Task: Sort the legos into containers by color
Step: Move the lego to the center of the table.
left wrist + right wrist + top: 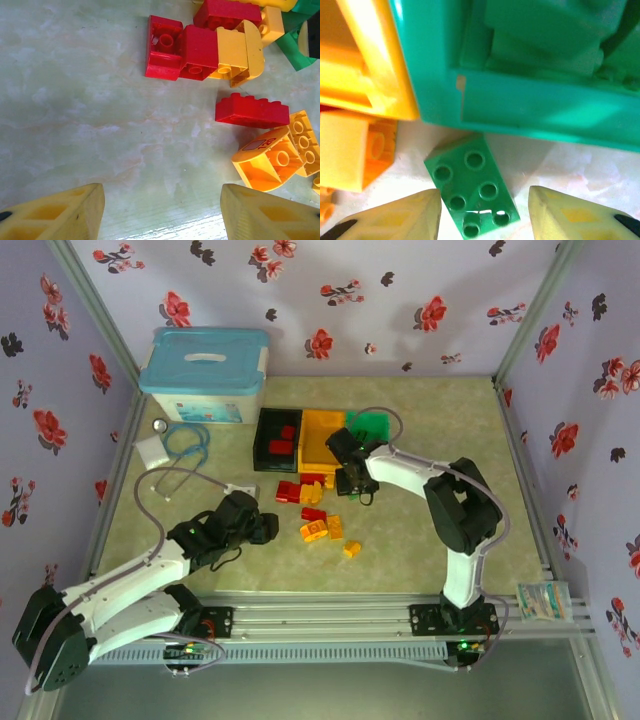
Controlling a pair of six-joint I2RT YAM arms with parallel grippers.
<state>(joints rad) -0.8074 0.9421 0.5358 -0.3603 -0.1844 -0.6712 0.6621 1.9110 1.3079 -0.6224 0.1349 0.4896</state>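
Observation:
Three bins stand side by side at the back: black point(262, 445) with red legos in it, orange-yellow point(322, 440) and green point(372, 426). Loose red point(313, 513) and yellow legos point(314, 531) lie mid-table. My right gripper point(356, 486) hangs low in front of the green bin point(530, 105). It is open point(485, 205) around a green brick point(470, 192) that lies flat on the table, with a gap on its right side. My left gripper point(264, 528) is open point(162, 200) over bare table. A red brick point(252, 111) and a yellow-orange one point(272, 160) lie ahead of it.
A large white box with a light-blue lid point(205, 375) stands at the back left. A blue looped tube point(186, 445) and a small white item point(152, 450) lie beside it. Flowered walls close in three sides. A packet point(545, 600) rests on the rail at near right.

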